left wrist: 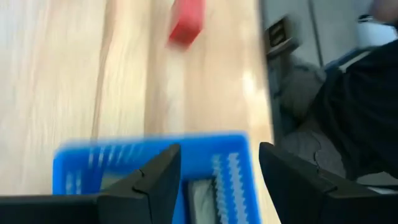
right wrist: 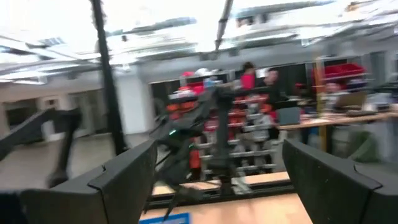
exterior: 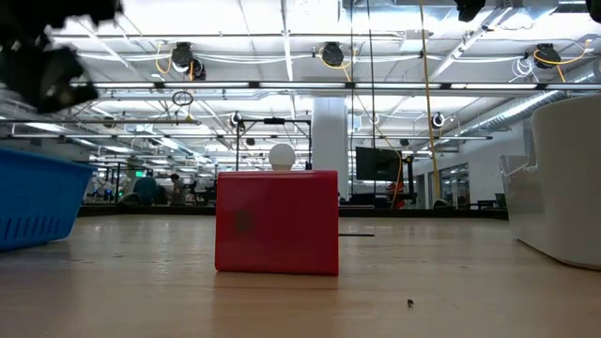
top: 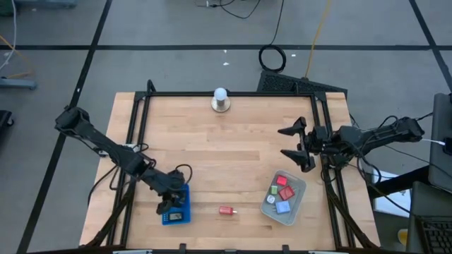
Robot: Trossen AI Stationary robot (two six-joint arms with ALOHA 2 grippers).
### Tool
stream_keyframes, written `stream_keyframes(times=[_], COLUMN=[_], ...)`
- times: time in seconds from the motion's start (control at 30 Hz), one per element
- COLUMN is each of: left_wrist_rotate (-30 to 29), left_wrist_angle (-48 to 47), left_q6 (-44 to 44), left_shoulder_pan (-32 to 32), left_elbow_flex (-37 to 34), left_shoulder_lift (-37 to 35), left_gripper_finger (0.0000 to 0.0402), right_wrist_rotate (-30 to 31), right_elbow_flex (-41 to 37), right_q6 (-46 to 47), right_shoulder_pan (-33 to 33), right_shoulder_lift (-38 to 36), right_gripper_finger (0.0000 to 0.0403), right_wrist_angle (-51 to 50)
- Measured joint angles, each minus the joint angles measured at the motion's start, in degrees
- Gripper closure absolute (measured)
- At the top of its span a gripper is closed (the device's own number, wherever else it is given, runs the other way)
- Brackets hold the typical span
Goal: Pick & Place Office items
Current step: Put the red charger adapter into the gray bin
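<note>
A red block (top: 226, 210) (exterior: 277, 222) (left wrist: 186, 22) lies alone on the wooden table near its front edge. Left of it sits the flat blue tray (top: 185, 214) (left wrist: 149, 155), with a small grey piece (left wrist: 200, 198) lying in it. My left gripper (top: 169, 204) (left wrist: 217, 168) hovers just above the tray, slanting down, open and with nothing between its fingers. The clear bin (top: 296, 205) at the front right holds several red, pink and blue pieces. My right gripper (top: 295, 144) (right wrist: 217, 180) waits open, raised at the table's right side.
A white ball on a round metal base (top: 220, 99) (exterior: 282, 157) stands at the middle of the far edge. A black frame (top: 141, 127) rims the table. Bare wood lies between the tray, the bin and the ball.
</note>
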Motion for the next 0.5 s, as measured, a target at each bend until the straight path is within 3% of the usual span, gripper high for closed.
stream_keyframes(times=[0.13, 0.5], left_wrist_rotate=[-3.2, -15.4], left_wrist_angle=[0.0, 0.4], left_q6=[8.9, 26.4], left_shoulder_pan=[0.0, 0.0], left_elbow_flex=[4.5, 7.6], left_shoulder_lift=[-1.6, -15.5], left_gripper_finger=[0.0183, 0.0183], right_wrist_rotate=[-3.9, -3.8], right_elbow_flex=[0.0, 5.2], right_q6=[0.2, 0.1], right_shoulder_pan=[0.0, 0.0], right_shoulder_lift=[1.3, 5.1], right_gripper_finger=[0.0064, 0.0064], right_wrist_angle=[2.1, -4.9])
